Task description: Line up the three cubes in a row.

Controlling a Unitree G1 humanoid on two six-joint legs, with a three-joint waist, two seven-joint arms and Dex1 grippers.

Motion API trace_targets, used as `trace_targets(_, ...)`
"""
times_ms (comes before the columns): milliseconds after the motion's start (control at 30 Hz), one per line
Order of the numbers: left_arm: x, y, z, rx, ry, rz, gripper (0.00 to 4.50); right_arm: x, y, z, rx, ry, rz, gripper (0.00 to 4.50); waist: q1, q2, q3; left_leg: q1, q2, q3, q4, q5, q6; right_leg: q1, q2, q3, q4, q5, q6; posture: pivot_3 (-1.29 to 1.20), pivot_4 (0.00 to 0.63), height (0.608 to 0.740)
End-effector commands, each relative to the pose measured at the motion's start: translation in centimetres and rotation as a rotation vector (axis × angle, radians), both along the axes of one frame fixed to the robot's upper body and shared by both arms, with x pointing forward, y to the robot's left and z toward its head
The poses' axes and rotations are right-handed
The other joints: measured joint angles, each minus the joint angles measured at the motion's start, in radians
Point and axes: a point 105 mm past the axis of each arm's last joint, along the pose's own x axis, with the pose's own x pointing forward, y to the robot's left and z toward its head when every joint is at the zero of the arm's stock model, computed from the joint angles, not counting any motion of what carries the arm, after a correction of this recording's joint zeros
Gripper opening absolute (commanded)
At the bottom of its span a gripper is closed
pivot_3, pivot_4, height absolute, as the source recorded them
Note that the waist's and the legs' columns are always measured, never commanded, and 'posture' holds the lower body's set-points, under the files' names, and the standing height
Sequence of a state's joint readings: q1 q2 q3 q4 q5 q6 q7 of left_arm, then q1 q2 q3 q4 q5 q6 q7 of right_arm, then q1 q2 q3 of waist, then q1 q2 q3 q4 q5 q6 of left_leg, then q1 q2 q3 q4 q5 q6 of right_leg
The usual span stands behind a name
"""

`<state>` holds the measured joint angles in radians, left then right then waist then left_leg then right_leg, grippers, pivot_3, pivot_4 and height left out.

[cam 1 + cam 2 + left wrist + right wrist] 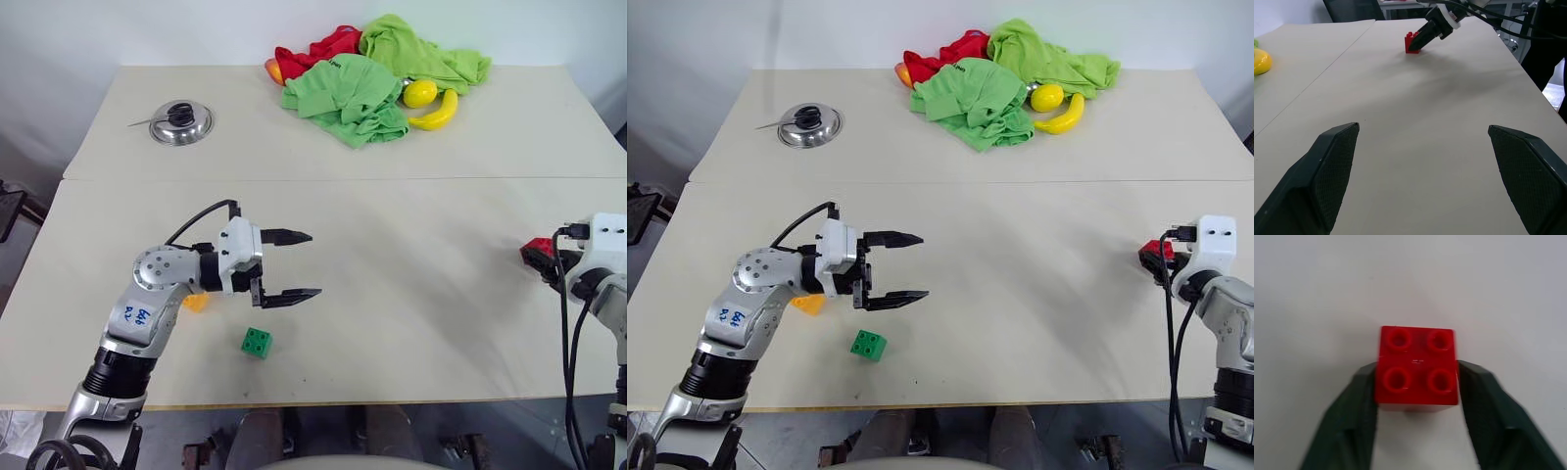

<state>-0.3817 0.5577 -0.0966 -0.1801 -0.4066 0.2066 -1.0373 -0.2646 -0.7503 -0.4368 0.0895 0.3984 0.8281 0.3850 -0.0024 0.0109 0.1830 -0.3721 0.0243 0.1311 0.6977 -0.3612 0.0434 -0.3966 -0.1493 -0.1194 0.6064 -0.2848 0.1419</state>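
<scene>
Pinching the red cube [1417, 366] at the table's [411, 255] right edge.

Right gripper [1417, 382] pressing both fingers [1359, 401] against the cube's sides, cube sitting on the table. Left gripper [294, 264] hovering spread wide, holding nothing, over bare table, farther back than the green cube [257, 342] near the front edge. Orange cube [809, 304] peeking out beside the left wrist.

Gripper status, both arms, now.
Left gripper: open, holding nothing, hovering over the table.
Right gripper: fingers closed on the red cube.
</scene>
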Motion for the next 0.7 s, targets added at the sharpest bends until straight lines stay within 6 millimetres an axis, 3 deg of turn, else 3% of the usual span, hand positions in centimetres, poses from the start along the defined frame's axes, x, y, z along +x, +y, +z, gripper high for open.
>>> trace_targets(33,-0.3,0.2,0.7,-0.009,-0.035,-0.001,4.5,0.3,0.4,2.4,-0.051,-0.059,0.093,1.5,0.001,0.0,0.0,0.0,0.0,0.0,0.0,0.0,0.0,0.0,0.0,0.0,0.0,0.0,0.0,0.0,0.15,0.74)
trace_targets(100,-0.3,0.4,0.7,-0.003,-0.037,0.004,4.5,0.7,1.9,3.3,-0.096,-0.089,0.225,1.5,0.0,0.0,0.0,0.0,0.0,0.0,0.0,0.0,0.0,0.0,0.0,0.0,0.0,0.0,0.0,0.0,0.15,0.74)
trace_targets(200,-0.1,0.7,0.8,0.005,-0.039,0.009,4.5,0.0,6.6,4.3,-0.298,-0.157,0.658,1.5,-0.001,0.0,0.0,0.0,0.0,0.0,0.0,0.0,0.0,0.0,0.0,0.0,-0.001,0.0,0.0,0.0,0.15,0.74)
trace_targets(300,0.2,0.9,0.9,0.011,-0.04,0.008,4.5,-1.1,9.9,3.8,-0.419,-0.187,1.023,1.5,-0.002,0.0,0.001,0.0,0.0,0.001,-0.001,0.0,0.0,0.0,0.001,0.0,-0.002,0.0,0.001,0.0,0.15,0.74)
trace_targets(400,0.3,0.9,1.0,0.017,-0.041,0.0,4.5,-1.1,12.4,2.6,-0.365,-0.119,1.282,1.5,-0.005,-0.001,0.001,0.001,0.0,0.002,0.0,0.0,0.0,0.001,0.001,0.0,-0.002,0.001,0.002,0.0,0.15,0.74)
trace_targets(533,0.2,1.0,1.0,0.029,-0.035,-0.012,4.5,-0.3,14.8,1.6,-0.373,-0.076,1.475,1.5,-0.005,-0.002,0.002,0.001,0.002,0.002,0.001,0.0,0.0,0.001,0.001,0.0,-0.003,0.001,0.002,0.0,0.15,0.74)
trace_targets(700,0.2,1.4,1.2,0.044,-0.034,-0.005,4.5,0.4,15.8,0.4,-0.354,-0.005,1.607,1.5,0.001,-0.002,0.002,0.0,0.001,0.0,0.001,0.0,0.0,0.001,0.001,-0.001,-0.002,0.001,0.002,0.0,0.15,0.74)
